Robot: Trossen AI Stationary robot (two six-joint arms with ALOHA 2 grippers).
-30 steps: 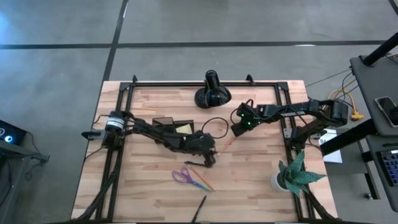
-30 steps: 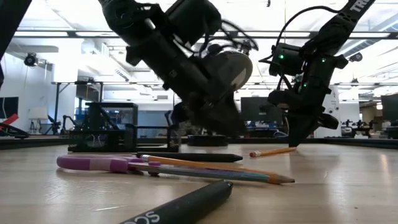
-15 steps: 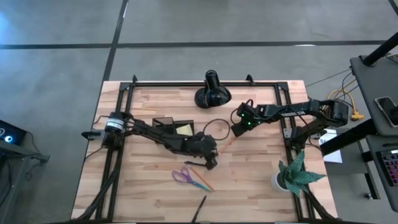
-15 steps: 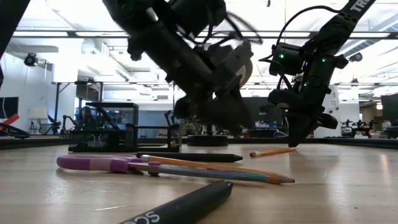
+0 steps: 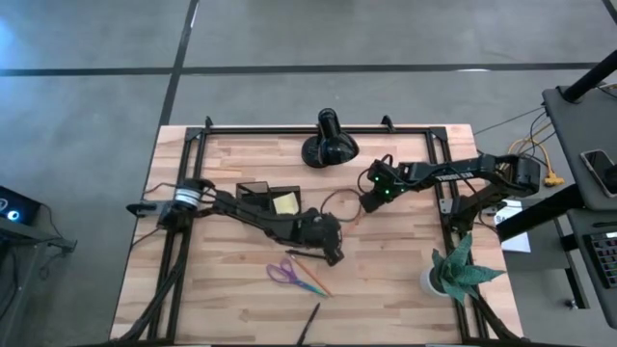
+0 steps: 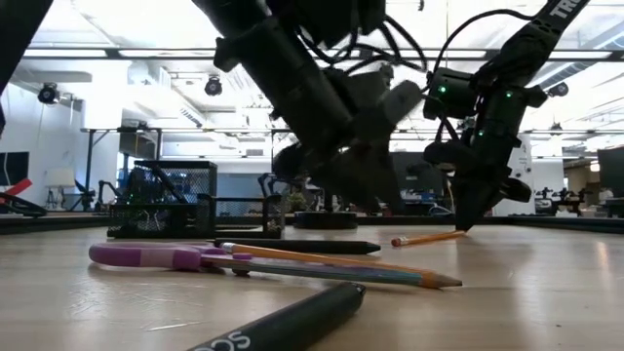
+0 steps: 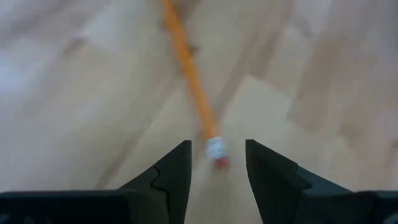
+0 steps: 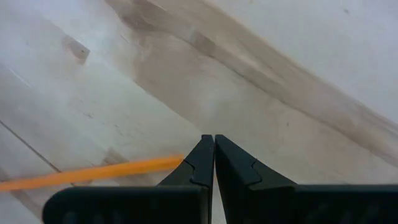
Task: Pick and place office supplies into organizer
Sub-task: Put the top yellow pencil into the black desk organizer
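left gripper point(image 7: 216, 163) jaws open over the orange pencil point(image 7: 189, 84) eraser end, right gripper point(image 8: 214, 155) jaws closed beside it

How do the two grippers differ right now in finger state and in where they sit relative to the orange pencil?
The left gripper has its fingers apart, lined up over the orange pencil's eraser end; the right gripper is shut, empty, with the pencil off to one side of its tips. The left arm reaches out to mid-table; the right sits nearer its own side. Both hover low over bare wood.
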